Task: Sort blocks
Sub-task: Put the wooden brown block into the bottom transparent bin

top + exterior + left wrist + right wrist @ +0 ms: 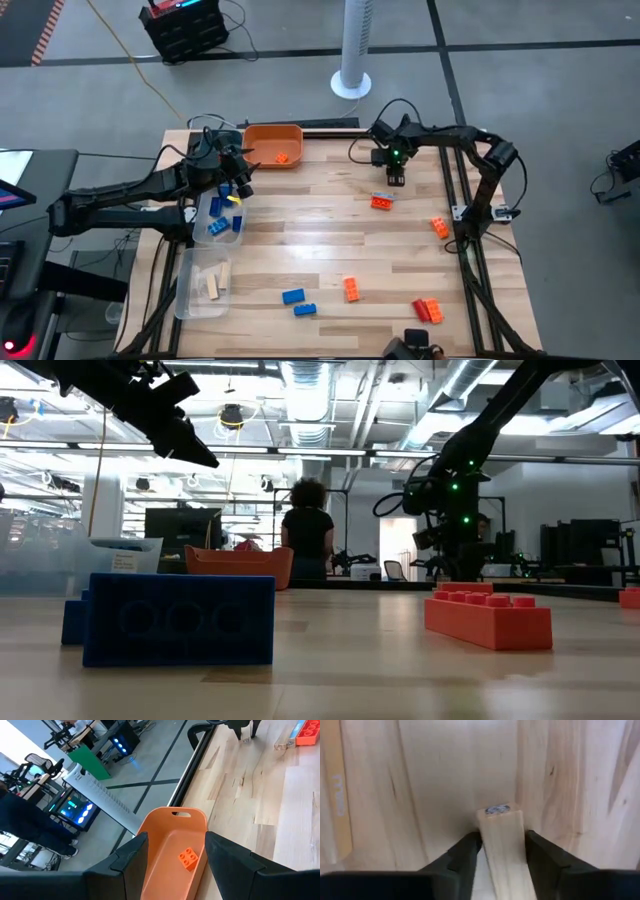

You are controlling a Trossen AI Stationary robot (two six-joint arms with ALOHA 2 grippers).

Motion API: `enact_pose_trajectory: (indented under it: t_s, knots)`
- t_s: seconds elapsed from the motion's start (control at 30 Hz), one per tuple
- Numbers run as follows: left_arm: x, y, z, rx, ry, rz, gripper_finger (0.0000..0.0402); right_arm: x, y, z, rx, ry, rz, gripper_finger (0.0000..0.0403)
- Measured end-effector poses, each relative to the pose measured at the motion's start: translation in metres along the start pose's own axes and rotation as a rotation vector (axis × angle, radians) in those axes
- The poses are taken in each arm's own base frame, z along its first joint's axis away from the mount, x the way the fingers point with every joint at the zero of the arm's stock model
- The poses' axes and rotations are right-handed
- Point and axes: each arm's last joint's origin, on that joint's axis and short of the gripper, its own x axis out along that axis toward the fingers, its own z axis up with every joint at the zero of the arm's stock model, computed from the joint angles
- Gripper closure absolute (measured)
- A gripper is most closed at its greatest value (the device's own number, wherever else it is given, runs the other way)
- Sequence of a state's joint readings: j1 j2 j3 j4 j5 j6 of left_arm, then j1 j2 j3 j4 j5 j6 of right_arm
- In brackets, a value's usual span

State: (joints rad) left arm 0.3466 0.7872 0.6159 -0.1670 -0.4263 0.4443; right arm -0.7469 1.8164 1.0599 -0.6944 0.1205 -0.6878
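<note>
The right claw holds a pale tan wooden block above the desk, to the right of the orange plastic tray. The left claw gapes empty over that tray.

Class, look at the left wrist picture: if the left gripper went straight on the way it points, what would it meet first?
Probably the orange tray, which holds one orange block. The left gripper is open and empty; depth is unclear.

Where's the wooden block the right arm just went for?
The pale wooden block sits between the right gripper jaws, above the table's far right area, just beyond the orange-and-blue brick.
</note>
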Motion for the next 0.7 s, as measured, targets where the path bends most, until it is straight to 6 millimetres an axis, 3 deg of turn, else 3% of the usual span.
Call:
enact_pose_trajectory:
  t_s: [0.17, 0.3, 0.5, 0.7]
  knots:
    - [0.0, 0.0, 0.0, 0.0, 0.0, 0.0, 0.021, -0.003, 0.006, 0.007, -0.002, -0.004, 0.003, 0.0324]
    - [0.0, 0.0, 0.0, 0.0, -0.001, -0.002, 0.021, -0.018, 0.008, 0.025, 0.038, -0.1, 0.011, 0.0373]
    - [0.0, -0.003, 0.005, -0.028, -0.092, -0.126, 0.021, -0.06, 0.013, 0.047, 0.075, -0.269, 0.011, 0.0369]
    - [-0.001, -0.004, 0.008, -0.084, -0.149, -0.202, 0.021, -0.1, 0.032, 0.062, 0.071, -0.442, 0.071, 0.0363]
